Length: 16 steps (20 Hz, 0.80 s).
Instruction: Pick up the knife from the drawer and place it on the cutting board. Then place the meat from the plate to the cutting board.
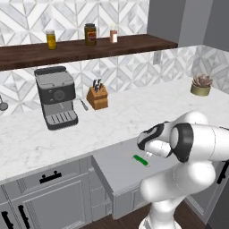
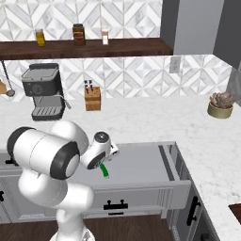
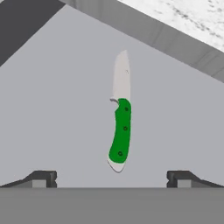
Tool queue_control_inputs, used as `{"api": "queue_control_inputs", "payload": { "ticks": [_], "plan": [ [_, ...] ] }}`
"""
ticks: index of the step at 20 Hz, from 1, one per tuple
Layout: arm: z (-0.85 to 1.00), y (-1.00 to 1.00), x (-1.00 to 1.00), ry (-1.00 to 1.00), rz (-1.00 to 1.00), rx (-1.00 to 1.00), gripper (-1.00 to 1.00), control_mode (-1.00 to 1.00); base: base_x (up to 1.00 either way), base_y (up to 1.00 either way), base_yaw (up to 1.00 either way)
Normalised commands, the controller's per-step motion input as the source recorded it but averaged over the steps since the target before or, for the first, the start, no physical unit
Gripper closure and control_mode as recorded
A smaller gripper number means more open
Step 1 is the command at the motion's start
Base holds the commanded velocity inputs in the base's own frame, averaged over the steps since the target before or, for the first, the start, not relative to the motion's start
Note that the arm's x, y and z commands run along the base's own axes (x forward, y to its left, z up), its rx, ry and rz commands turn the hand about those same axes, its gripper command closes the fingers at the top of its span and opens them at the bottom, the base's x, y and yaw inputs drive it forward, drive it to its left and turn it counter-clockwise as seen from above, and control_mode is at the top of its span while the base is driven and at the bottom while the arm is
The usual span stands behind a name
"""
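Observation:
The knife [image 3: 121,131], with a green handle and a pale blade, lies flat on the grey floor of the open drawer [image 2: 141,162]. It also shows as a green sliver under my hand [image 1: 140,160] [image 2: 104,171]. My gripper [image 3: 111,178] hangs open right above the knife, one fingertip on each side of the handle end and nothing between them. A dark reddish-brown corner of the cutting board [image 2: 236,211] shows at the counter's near right edge. The meat and the plate are out of view.
On the marble counter [image 1: 134,112] stand a coffee machine [image 1: 56,96], a tan knife block [image 1: 97,96] and a potted plant [image 2: 220,105]. Jars sit on the dark shelf [image 1: 89,47]. Grey cabinet doors with black handles [image 2: 115,205] lie under the drawer.

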Motion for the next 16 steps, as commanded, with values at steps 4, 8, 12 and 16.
{"api": "queue_control_inputs", "payload": {
  "ticks": [4, 8, 12, 16],
  "plan": [
    [-0.11, 0.01, 0.02, 0.12, -0.02, 0.00, -1.00, -1.00, 0.00, 0.00, 0.00],
    [-0.26, 0.00, 0.04, 0.15, -0.01, 0.00, -1.00, -1.00, 0.00, 0.00, 0.00],
    [-0.23, 0.00, 0.16, 0.08, 0.00, 0.00, -1.00, -1.00, 0.00, 0.00, 0.00],
    [-0.27, 0.00, 0.18, 0.05, 0.00, 0.00, -1.00, -1.00, 0.00, 0.00, 0.00]
  ]
}}
